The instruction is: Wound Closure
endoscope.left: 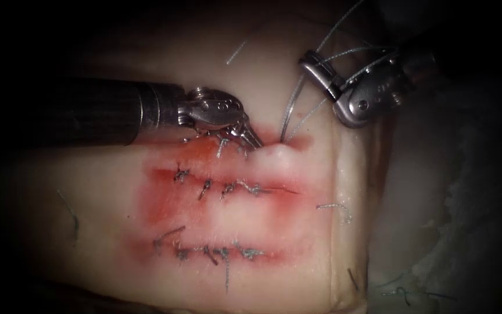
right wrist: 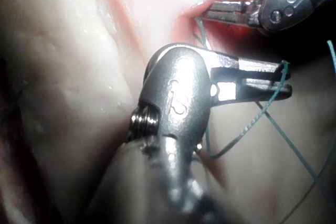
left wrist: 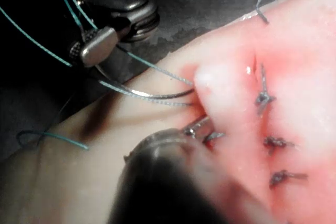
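Nearest the endoscope, the tissue [endoscope.left: 274,279] carries two sutured cuts, each crossed by dark knots, with red fluid [endoscope.left: 158,203] staining the surface around them. Beyond those lies the top cut [endoscope.left: 274,144], the landmark here. The left pincer [endoscope.left: 252,139] comes in from the left of that cut and is pressed together on the tissue lip at the cut, raising a pale mound just beside its tip. A thin curved needle [left wrist: 157,95] enters the tissue at that mound; its exposed part arcs away from the cut toward the right tool. Thread [endoscope.left: 306,116] rises from the same spot. Farther still, up and to the right of the cut and clear of the tissue, the right pincer [endoscope.left: 315,70] is closed on the needle, with strands draped over it
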`<act>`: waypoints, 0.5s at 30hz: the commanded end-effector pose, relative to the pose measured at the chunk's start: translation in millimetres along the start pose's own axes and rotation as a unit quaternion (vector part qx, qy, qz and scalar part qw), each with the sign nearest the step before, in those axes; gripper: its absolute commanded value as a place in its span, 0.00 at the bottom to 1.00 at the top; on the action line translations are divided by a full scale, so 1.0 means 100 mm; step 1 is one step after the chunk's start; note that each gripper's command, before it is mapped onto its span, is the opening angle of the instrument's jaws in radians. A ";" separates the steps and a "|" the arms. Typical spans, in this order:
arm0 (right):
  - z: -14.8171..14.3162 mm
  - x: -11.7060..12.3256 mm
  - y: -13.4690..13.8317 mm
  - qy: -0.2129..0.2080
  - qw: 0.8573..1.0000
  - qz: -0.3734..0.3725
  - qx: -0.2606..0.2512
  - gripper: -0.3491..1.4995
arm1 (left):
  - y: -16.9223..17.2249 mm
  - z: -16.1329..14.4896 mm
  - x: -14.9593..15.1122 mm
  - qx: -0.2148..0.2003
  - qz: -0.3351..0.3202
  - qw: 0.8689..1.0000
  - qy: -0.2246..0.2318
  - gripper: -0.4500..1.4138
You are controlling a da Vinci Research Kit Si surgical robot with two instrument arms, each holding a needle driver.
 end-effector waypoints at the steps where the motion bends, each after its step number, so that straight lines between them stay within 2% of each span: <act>1: 0.006 0.006 0.005 -0.002 1.000 0.001 0.001 0.00 | 0.009 0.001 -0.004 -0.001 0.002 1.000 0.000 0.00; 15: 0.007 0.005 0.002 -0.001 1.000 0.002 0.003 0.00 | 0.008 0.001 -0.005 0.000 0.002 1.000 -0.001 0.00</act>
